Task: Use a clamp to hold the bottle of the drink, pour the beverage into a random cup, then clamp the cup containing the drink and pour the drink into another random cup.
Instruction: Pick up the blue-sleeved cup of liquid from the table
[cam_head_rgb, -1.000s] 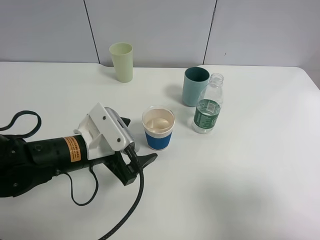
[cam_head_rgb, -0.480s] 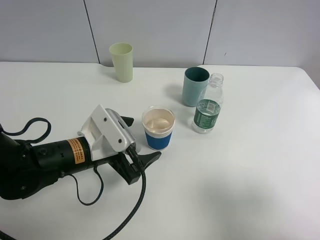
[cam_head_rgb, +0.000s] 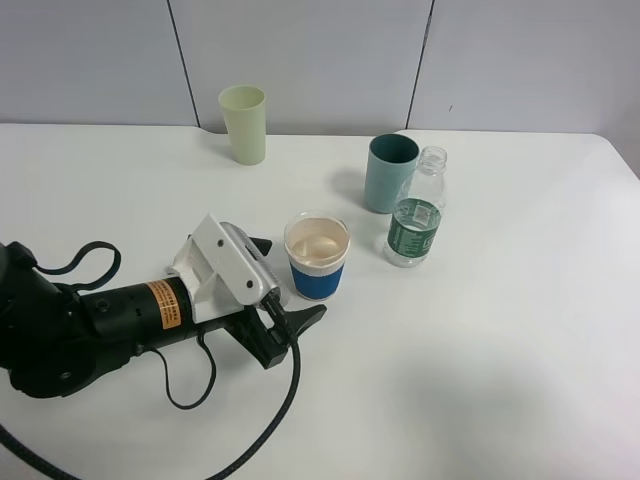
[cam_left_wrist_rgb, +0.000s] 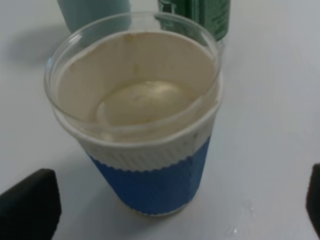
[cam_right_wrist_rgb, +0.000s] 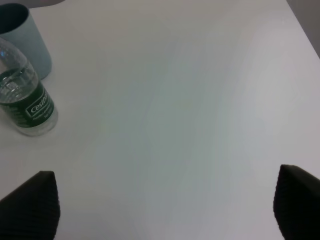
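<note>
The left hand (cam_head_rgb: 288, 279) lies low, spread wide, the blue-sleeved cup (cam_head_rgb: 317, 256) just at the mouth of its gap, untouched, likely lined up for clamping; pale drink sits inside; beyond stand the bottle (cam_head_rgb: 415, 222) and teal cup (cam_head_rgb: 390, 172); the right hand (cam_right_wrist_rgb: 162, 205) hangs spread, empty, over the desk (cam_right_wrist_rgb: 190, 100).
</note>
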